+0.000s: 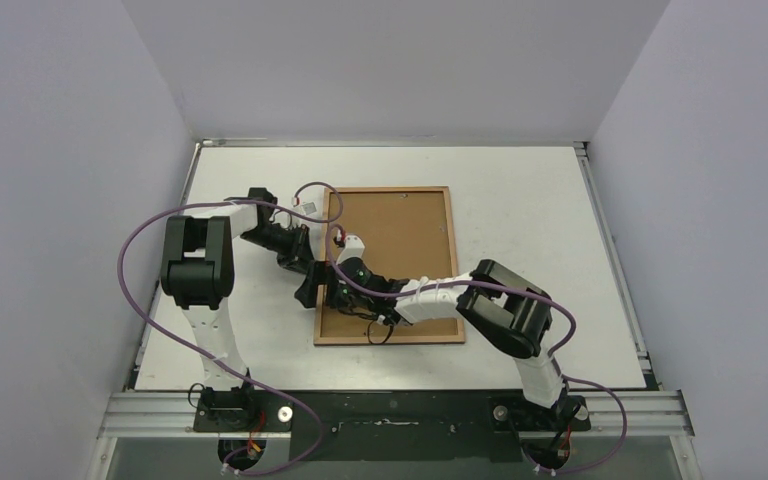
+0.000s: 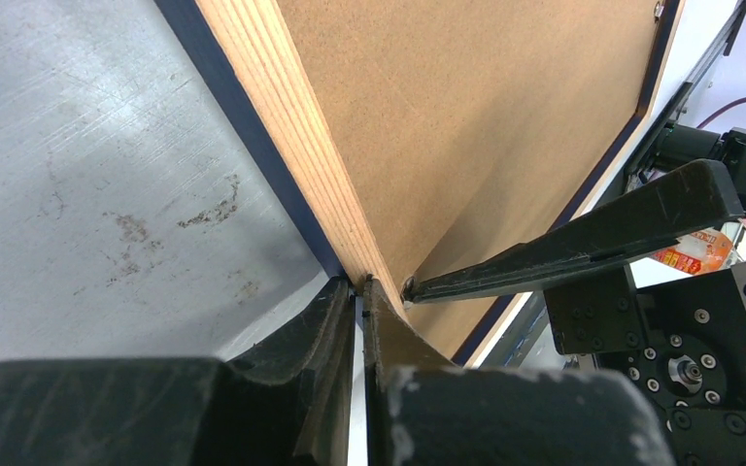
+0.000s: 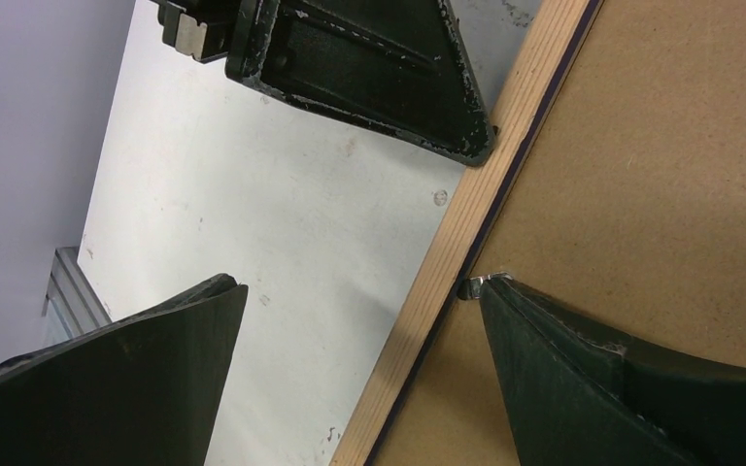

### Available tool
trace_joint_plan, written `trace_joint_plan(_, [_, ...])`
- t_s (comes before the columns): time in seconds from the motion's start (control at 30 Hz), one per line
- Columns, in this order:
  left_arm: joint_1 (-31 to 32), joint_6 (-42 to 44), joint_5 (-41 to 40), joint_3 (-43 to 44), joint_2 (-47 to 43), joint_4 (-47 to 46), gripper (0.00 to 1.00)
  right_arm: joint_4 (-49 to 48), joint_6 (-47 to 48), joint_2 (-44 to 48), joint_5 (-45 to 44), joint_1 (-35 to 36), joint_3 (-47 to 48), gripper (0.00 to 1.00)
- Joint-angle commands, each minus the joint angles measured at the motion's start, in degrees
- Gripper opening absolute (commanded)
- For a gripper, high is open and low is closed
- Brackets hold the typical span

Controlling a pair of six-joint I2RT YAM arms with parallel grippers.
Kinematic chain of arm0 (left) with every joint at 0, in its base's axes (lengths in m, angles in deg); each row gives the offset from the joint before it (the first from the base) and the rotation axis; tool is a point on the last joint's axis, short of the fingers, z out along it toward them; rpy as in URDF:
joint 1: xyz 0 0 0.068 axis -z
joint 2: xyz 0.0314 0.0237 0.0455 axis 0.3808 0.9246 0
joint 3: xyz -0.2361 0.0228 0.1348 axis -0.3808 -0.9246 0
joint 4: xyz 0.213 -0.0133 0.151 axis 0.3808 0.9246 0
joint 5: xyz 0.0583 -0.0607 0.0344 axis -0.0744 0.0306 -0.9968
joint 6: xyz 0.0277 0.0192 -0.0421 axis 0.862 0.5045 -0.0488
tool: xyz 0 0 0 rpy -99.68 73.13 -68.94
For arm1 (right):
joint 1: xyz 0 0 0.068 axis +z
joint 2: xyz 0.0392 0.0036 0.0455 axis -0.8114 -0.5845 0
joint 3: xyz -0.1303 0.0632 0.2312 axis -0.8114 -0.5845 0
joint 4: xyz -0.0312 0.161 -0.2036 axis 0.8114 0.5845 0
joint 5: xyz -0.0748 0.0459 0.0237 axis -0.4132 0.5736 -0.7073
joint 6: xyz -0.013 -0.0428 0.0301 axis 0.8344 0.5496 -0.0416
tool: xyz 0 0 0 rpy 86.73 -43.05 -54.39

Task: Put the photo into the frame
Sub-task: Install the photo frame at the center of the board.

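The frame (image 1: 390, 190) lies back side up on the table, its light wood rim (image 2: 291, 136) and dark blue edge showing, with the brown backing board (image 1: 400, 235) set inside it. The photo is hidden. My left gripper (image 2: 359, 283) is shut, its tips pressed against the wood rim at the frame's left side (image 1: 317, 262). My right gripper (image 3: 361, 286) is open and straddles the same rim (image 3: 447, 262). One of its fingers (image 3: 544, 359) rests on the board, its tip touching a small metal tab (image 3: 474, 284). The other hangs over bare table.
The white table (image 1: 520, 200) is walled by pale panels on three sides. Both arms crowd the frame's left edge, and the left gripper's tip (image 3: 481, 150) sits just above the right gripper's opening. Purple cables loop over both arms.
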Motion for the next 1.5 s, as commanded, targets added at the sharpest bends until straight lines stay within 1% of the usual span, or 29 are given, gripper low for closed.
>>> trace_joint_plan(0.0, [0.9,1.7,-1.5,0.3,2.1,-1.2,0.0,-3.0,1.1,3.1,-2.9,-0.1,-2.9,0.98])
trace_joint_plan(0.13, [0.7,1.3,-1.7,0.3,2.1,-1.4,0.0,-0.8,2.2,6.7,-3.5,0.0,-5.7,0.98])
trace_joint_plan(0.23, [0.6,1.0,-1.7,0.4,1.8,-1.6,0.0,0.1,2.3,7.3,-1.7,0.3,-6.9,0.98])
trace_joint_plan(0.37, [0.7,0.3,-1.7,0.0,1.4,-2.3,0.0,-0.6,2.5,5.8,2.8,0.7,-6.5,0.98])
trace_joint_plan(0.43, [0.7,0.0,-1.6,-0.2,1.1,-2.6,0.0,-0.6,3.0,4.8,3.6,0.8,-5.4,0.98])
trace_joint_plan(0.63, [0.7,-0.1,-1.5,-0.6,0.8,-2.8,0.0,-1.5,2.6,1.9,5.0,0.9,-2.5,0.98])
trace_joint_plan(0.9, [0.7,0.0,-1.0,-0.8,0.7,-2.9,0.0,-2.3,1.7,0.2,5.4,-0.4,-0.7,0.98])
trace_joint_plan(1.0, [0.7,0.0,-1.0,-1.1,0.4,-3.1,0.0,-0.8,1.6,-0.6,5.0,-0.4,0.3,0.98])
trace_joint_plan(1.2, [0.7,0.1,-1.0,-1.0,0.5,-3.1,0.0,-1.2,1.3,-1.1,4.0,-0.6,0.6,0.98])
trace_joint_plan(1.47, [0.8,0.0,-0.6,-0.9,0.6,-3.0,0.0,-0.4,4.5,-0.3,-3.1,-0.3,1.4,0.98])
